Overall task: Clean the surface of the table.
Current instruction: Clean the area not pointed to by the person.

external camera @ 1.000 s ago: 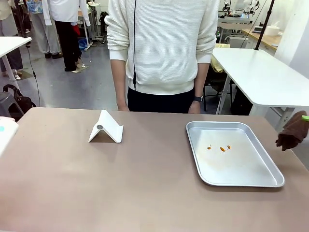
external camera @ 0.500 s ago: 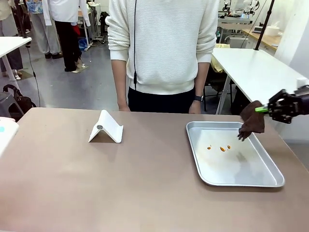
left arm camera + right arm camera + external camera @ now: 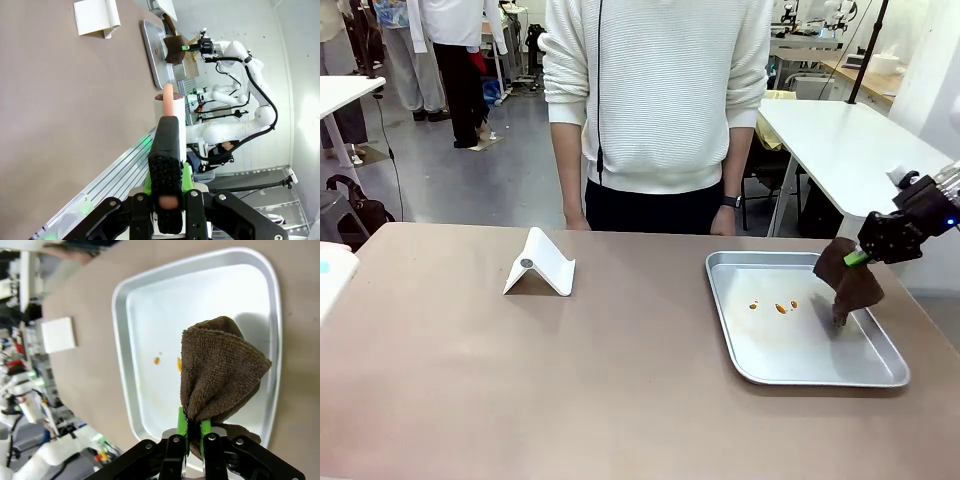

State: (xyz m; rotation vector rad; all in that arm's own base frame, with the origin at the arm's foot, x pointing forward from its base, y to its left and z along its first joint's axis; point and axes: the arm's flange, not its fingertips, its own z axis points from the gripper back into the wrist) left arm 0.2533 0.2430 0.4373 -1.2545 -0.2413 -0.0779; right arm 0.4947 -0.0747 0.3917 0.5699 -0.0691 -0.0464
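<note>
Brownish-taupe bench top [image 3: 520,380] runs wide in front of a person in a white jumper [image 3: 655,100], and a silver metal tray [image 3: 790,350] with small orange spots [image 3: 780,307] lies on its right side. The right hand [image 3: 860,258] pinches a brown terry cloth [image 3: 850,285] hanging over the tray's right part. The left hand [image 3: 167,120], fingers closed on a pink-ended tube, hangs beside the bench.

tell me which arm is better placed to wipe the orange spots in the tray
Right. The right pincer holds the brown cloth over the tray, close to the orange spots. The left pincer sits far from the tray, shut on a pink-ended tube.
</note>
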